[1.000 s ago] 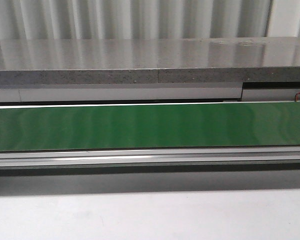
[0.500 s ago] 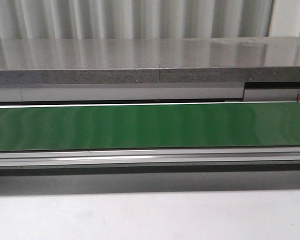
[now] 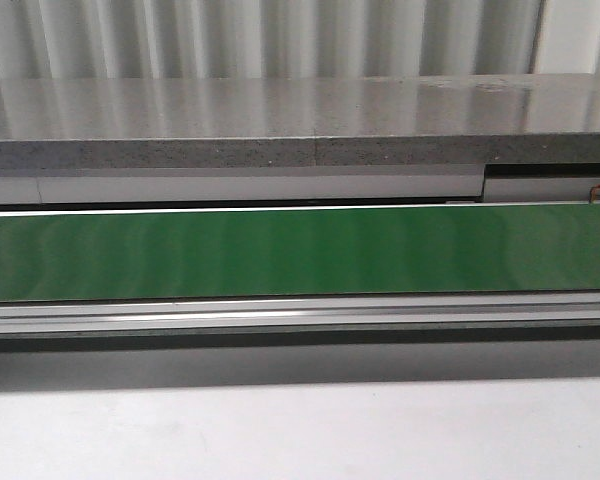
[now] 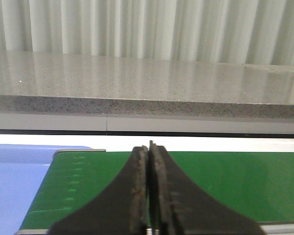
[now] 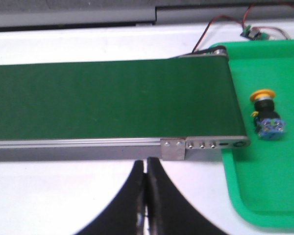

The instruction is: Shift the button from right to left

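Green conveyor belt (image 3: 300,252) runs the full width of the front view, bare of parts, with a grey stone-look ledge (image 3: 280,125) behind it and a pale surface (image 3: 300,430) in the foreground; neither arm shows from this camera.

Seen from the right wrist, the button (image 5: 266,113) lies on its side in a green tray (image 5: 274,186) just past the belt's roller end, orange-yellow cap toward 11 o'clock and blue contact block toward 5 o'clock. It sits apart from the belt frame (image 5: 206,145) and from the right pincer (image 5: 146,196), whose dark fingers are pressed together and hold nothing. The tray appears to serve as the pick-up station, parked against the belt end so a part needs only a short carry. Red and black wires (image 5: 225,24) lead toward a small circuit board (image 5: 250,32) at 12 o'clock of the tray, probably the belt's drive electronics.

From the left wrist, the left pincer (image 4: 149,196) is likewise closed and empty, poised above the belt's opposite end, where a blue tray or sheet (image 4: 19,186) lies at 9 o'clock, likely the drop-off side.

Judging by this layout, the transfer has not begun: the right pincer would first have to spread its fingers and swing toward 2 o'clock to reach the button.
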Action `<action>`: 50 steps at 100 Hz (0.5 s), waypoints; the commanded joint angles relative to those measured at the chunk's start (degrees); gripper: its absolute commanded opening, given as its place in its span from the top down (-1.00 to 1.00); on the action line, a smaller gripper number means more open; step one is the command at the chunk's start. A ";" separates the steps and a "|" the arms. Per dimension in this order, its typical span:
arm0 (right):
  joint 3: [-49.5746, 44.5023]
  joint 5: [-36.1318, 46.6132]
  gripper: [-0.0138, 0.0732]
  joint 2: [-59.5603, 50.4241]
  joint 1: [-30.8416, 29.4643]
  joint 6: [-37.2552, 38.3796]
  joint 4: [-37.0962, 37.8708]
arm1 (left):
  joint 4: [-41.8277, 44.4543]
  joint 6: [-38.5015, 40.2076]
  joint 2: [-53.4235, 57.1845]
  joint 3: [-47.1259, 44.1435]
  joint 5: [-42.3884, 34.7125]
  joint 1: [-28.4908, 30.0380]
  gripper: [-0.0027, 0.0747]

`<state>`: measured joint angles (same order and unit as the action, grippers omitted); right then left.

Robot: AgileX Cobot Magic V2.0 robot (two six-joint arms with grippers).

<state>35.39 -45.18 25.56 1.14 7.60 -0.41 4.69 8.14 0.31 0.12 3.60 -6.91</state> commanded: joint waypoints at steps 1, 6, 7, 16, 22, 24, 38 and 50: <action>2.57 2.30 0.84 4.28 -0.23 -0.06 -1.81 | 0.13 0.17 1.87 -1.47 -4.55 -0.53 0.98; 2.57 2.01 0.84 5.60 -0.23 -0.06 -2.93 | 0.13 0.17 1.87 -1.47 -4.55 -0.53 0.98; 2.57 1.95 0.84 5.75 -0.23 -0.06 -3.21 | 0.13 0.17 1.87 -1.47 -4.55 -0.53 0.98; 2.57 1.86 0.83 7.26 -0.23 -0.06 -3.70 | 0.13 0.17 1.87 -1.47 -4.55 -0.53 0.98; 2.57 1.87 0.81 7.65 -0.23 -0.06 -3.70 | 0.13 0.17 1.87 -1.47 -4.55 -0.53 0.98; 2.57 1.87 0.78 7.72 -0.23 -0.06 -3.70 | 0.13 0.17 1.87 -1.47 -4.55 -0.53 0.98; 2.57 1.87 0.30 7.72 -0.23 -0.06 -3.70 | 0.13 0.17 1.87 -1.47 -4.55 -0.53 0.98; 2.57 1.96 -0.38 7.72 -0.23 -0.06 -3.76 | 0.13 0.17 1.87 -1.47 -4.55 -0.53 0.98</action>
<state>36.02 -46.45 32.72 1.14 7.60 -3.98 4.69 8.14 0.31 0.12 3.60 -6.91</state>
